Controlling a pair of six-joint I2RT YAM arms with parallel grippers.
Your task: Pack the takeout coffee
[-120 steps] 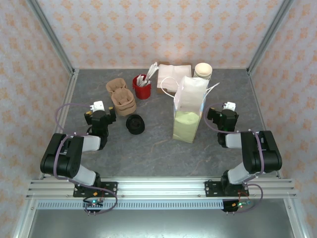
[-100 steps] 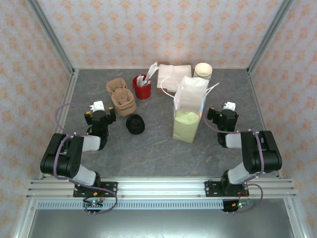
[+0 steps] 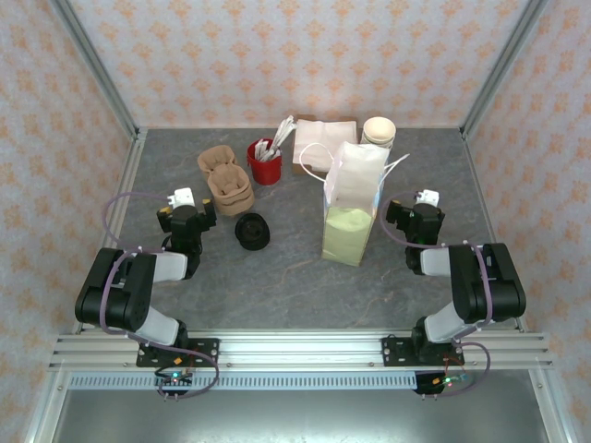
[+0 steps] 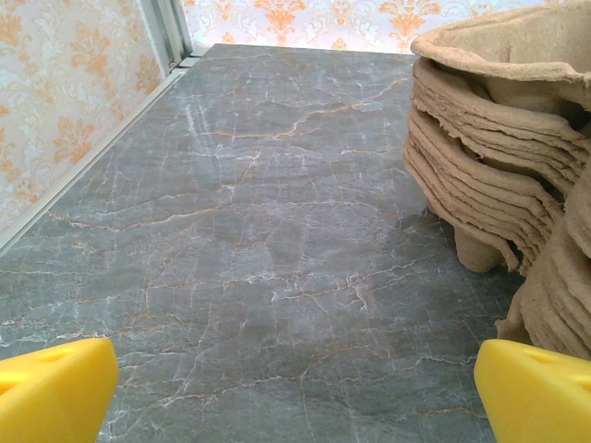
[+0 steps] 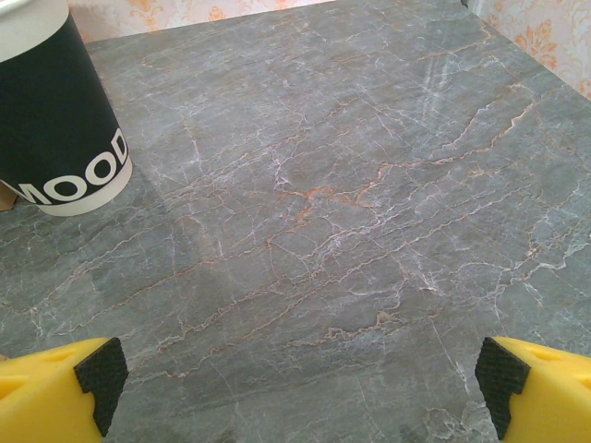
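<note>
Only one piece of writing is readable: cream capitals "MOOD" on the black paper cup with a cream foot (image 5: 57,120), far left in the right wrist view, and the word may run on past the frame edge. No other label can be made out.

The takeout coffee (image 3: 251,231) stands on the grey marble-look table (image 3: 277,286), black lid up, and from above its wall reads dark. It sits between the left arm and the tall white paper bag with a yellow-green front (image 3: 351,208), apart from both.

The left gripper (image 4: 295,395) is spread wide, its yellow tips at the two frame corners with nothing between them. The stack of brown moulded-pulp cup carriers (image 4: 499,157) crowds its right side. To its left, bare table runs out to the metal rail (image 4: 171,37) at the wallpapered wall.

The right gripper (image 5: 300,383) is just as wide and empty, with open tabletop ahead of it. The bag stands near it on its left.

At the back sits a red cup of white packets (image 3: 265,162). Between the arms, the near part of the table lies bare.
</note>
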